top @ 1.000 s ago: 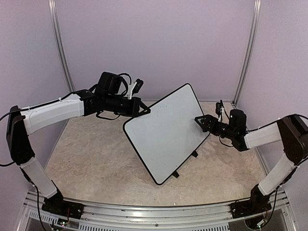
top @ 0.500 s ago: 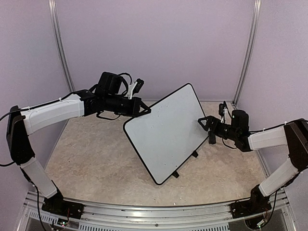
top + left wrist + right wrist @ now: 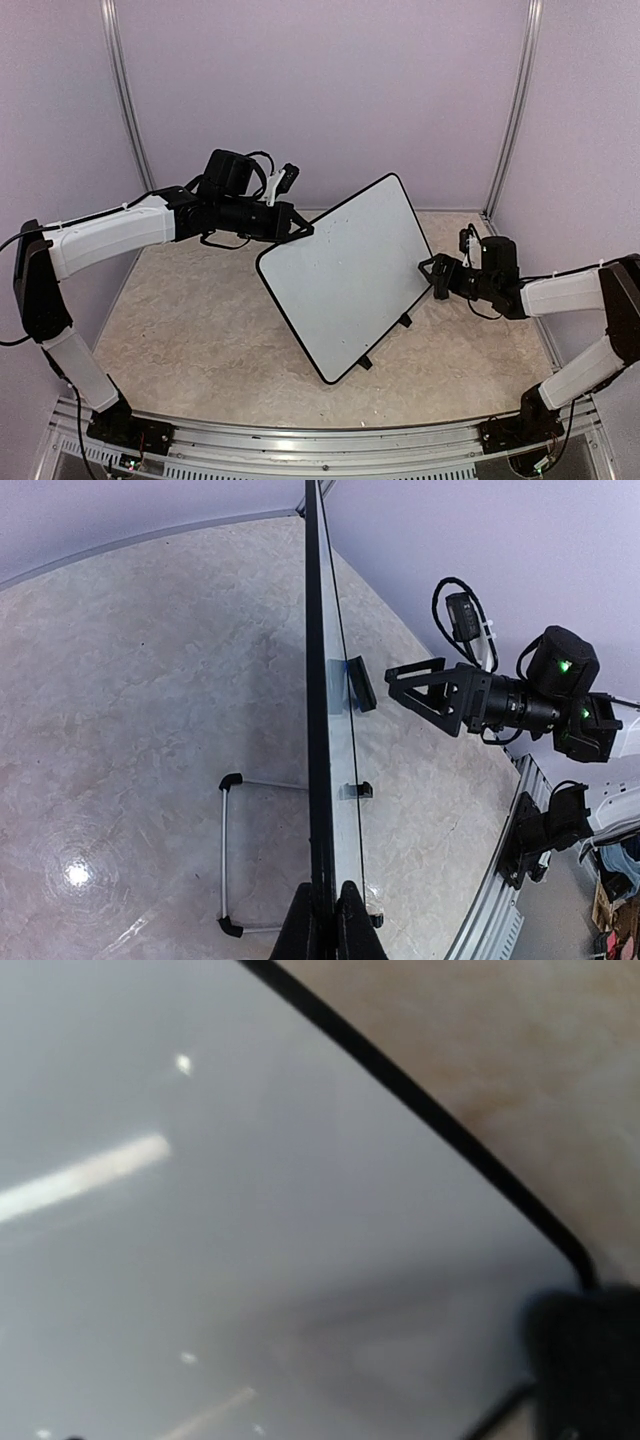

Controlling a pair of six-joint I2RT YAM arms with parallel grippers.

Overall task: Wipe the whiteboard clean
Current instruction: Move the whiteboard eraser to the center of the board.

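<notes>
The whiteboard (image 3: 345, 280) is a white panel with a thin black rim, tilted up off the table with its face toward the top camera. My left gripper (image 3: 303, 231) is shut on its upper left edge. The left wrist view shows the whiteboard (image 3: 338, 740) edge-on, with my left gripper (image 3: 328, 925) pinching the rim. My right gripper (image 3: 433, 275) stands open just off the board's right edge, with nothing between its fingers. It shows side-on as the right gripper (image 3: 415, 690) in the left wrist view. The right wrist view is a blurred close look at the whiteboard (image 3: 200, 1210) and its rim.
Two black clip feet (image 3: 404, 320) (image 3: 365, 362) sit on the board's lower right edge. A wire stand (image 3: 224, 850) sticks out behind the board. Lilac walls close in the marbled table (image 3: 190, 330); a metal rail (image 3: 320, 440) runs along the near edge.
My right gripper has drawn back to the right and slightly down, off the board's right edge. The left arm and the board have not moved.
</notes>
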